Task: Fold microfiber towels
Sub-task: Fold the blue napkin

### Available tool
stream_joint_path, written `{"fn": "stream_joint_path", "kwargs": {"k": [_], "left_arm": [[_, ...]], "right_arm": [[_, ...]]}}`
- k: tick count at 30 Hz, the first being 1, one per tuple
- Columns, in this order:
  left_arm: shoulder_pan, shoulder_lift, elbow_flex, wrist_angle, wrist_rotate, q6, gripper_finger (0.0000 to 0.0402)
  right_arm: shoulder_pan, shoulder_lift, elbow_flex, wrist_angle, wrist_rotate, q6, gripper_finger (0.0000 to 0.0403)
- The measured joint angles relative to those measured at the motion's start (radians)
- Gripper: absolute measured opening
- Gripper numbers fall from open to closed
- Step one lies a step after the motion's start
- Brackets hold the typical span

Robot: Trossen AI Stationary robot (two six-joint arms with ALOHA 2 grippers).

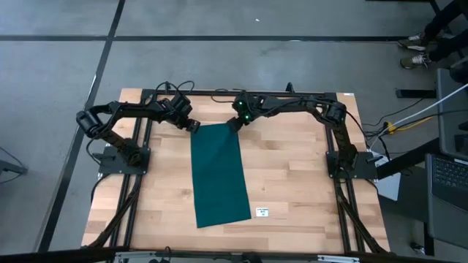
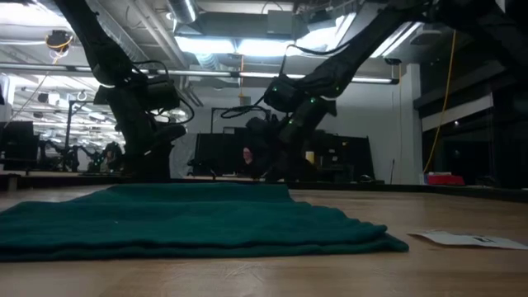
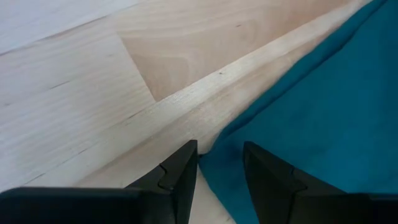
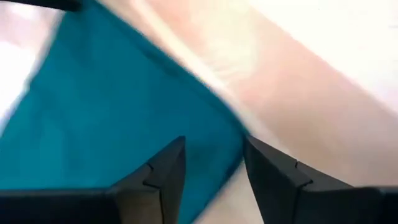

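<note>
The dark teal towel [image 1: 218,175] lies flat on the wooden table as a long strip running from far to near, doubled over, with layered edges showing in the low view [image 2: 190,219]. Its white tag does not show. My left gripper [image 1: 194,126] is open at the strip's far left corner [image 3: 211,155]. My right gripper [image 1: 235,124] is open at the far right corner [image 4: 233,140]. In each wrist view the corner lies between the two dark fingers. My left gripper's fingers [image 3: 180,168] stand on either side of the towel's far left corner, which lies flat on the table; I cannot tell whether they touch it. My right gripper's fingers [image 4: 267,168] stand the same way at the far right corner; I cannot tell whether they touch it.
A small white card [image 1: 262,212] lies on the table by the towel's near right corner and shows in the low view [image 2: 462,239]. Bare wood lies to the left and right of the strip. A person's feet [image 1: 417,51] show on the floor beyond the far right.
</note>
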Motion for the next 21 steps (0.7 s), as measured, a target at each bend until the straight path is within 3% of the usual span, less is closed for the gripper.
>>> {"fn": "stream_joint_path", "kwargs": {"k": [9, 21], "left_arm": [[0.0, 0.001, 0.0, 0.008, 0.014, 0.012, 0.0127], [-0.001, 0.002, -0.002, 0.025, 0.041, 0.014, 0.0127]], "right_arm": [[-0.018, 0.0, 0.005, -0.038, 0.031, 0.003, 0.0191], [-0.002, 0.008, 0.005, -0.05, 0.03, 0.063, 0.0197]]}}
